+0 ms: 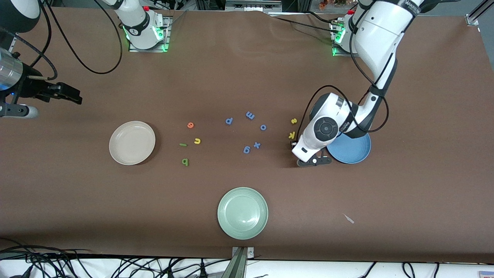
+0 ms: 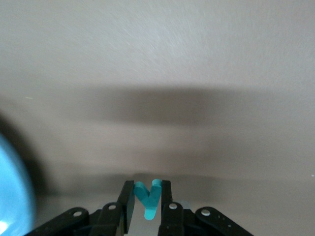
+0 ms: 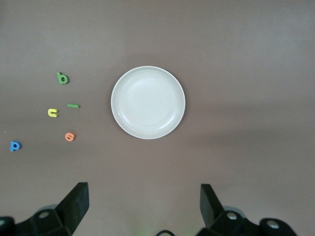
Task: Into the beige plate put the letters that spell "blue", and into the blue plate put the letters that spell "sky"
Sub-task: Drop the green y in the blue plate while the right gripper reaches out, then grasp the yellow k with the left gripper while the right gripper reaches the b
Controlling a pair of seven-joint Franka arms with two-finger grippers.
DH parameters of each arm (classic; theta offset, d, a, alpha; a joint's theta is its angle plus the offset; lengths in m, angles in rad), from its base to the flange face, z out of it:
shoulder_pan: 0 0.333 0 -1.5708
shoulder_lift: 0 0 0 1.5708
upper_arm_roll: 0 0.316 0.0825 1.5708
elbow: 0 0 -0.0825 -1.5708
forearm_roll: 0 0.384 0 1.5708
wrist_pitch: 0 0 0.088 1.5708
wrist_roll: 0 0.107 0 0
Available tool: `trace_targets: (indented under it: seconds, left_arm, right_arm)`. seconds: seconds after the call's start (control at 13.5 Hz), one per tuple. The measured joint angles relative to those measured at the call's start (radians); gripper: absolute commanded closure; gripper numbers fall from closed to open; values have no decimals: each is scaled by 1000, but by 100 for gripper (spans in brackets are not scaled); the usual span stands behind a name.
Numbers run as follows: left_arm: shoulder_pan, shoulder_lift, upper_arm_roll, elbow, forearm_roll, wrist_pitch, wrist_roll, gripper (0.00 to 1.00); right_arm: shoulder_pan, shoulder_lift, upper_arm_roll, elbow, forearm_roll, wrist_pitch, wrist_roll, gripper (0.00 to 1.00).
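Both plates empty. Left gripper (image 2: 146, 201), low on desk beside blue plate (image 1: 353, 151), jaws pinching teal y (image 2: 148, 197). s (image 1: 294, 121), k (image 1: 292, 135), b (image 1: 185, 161), l (image 1: 183, 144), u (image 1: 197, 141), e (image 1: 190, 124) on desk. Right gripper (image 3: 142, 209) moves high above desk, jaws wide.

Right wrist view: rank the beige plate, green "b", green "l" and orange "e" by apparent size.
1. Beige plate, by far the largest.
2. Green "b".
3. Orange "e" and green "l" look too alike to rank.

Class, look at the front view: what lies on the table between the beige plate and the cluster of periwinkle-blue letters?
Front view: four letters lie between the beige plate and the blue cluster: orange e, yellow u, green l, green b.
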Motion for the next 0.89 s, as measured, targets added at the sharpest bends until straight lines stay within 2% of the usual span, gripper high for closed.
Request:
trace_targets:
  seconds: [0.3,0.52,0.59,0.66,0.89]
  left_arm:
    - [90,-76,21,14,1,-151,155,98]
    - [202,-79,22,-14,1,-182,237,93]
    - [217,-75,23,-31,1,-182,249,68]
    - [225,-69,22,-48,1,-182,258,3]
    - [228,-52,15,-58,1,-182,267,0]
  right_arm:
    - [2,67,5,-4,10,24,0,0]
    - [17,173,20,-9,48,84,0,0]
    - [23,202,21,-9,56,101,0,0]
    - [30,229,22,-9,58,113,0,0]
    - [49,288,27,-8,60,163,1,0]
